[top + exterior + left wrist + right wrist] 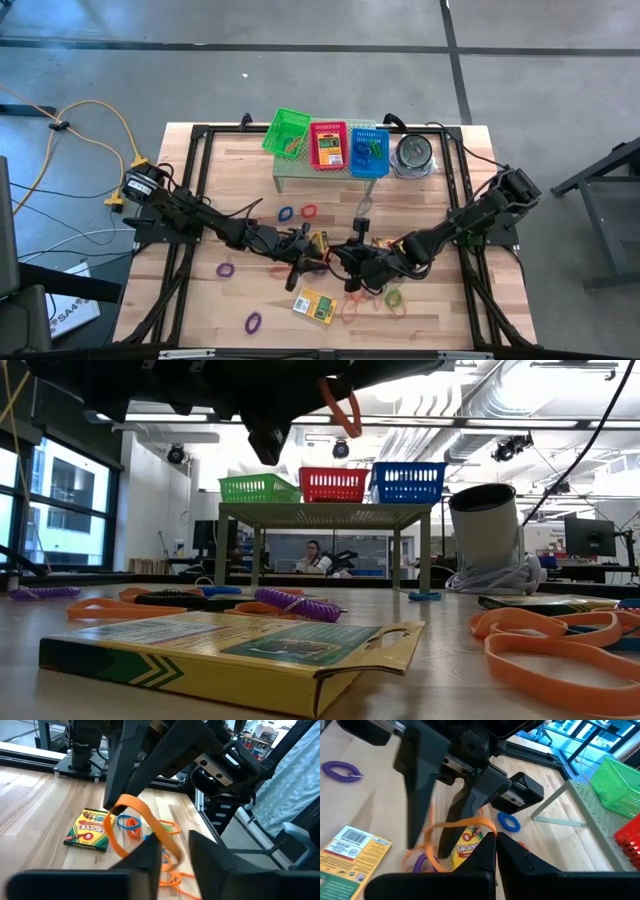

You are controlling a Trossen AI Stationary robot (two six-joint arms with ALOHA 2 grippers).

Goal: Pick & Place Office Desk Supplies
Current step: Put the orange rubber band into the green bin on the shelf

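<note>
Above the table's middle, my right gripper [495,837] is shut on an orange rubber band [145,815]. Facing it from the left, my left gripper [175,847] has its fingers apart, with the band's free end between them. A crayon box [87,830] lies flat on the table under both grippers. A second crayon box [315,305] lies nearer the front edge, back side up. Loose bands lie about on the table: purple [225,269], blue [286,213], red [309,211] and orange [395,298]. My right gripper pinches one end of the orange band's loop [487,826] between its two fingertips. It comes from the table's right, slanting down. The band is lifted clear of the table and arches slack toward the left gripper. My left gripper straddles the band's other end [170,851]; I cannot tell whether its fingers touch it.
At the far edge a small grey stand [300,175] carries a green basket [286,131], a red basket [328,145] and a blue basket [368,152]. A round metal tin [413,155] stands to their right. A black frame [190,200] runs along the table's sides.
</note>
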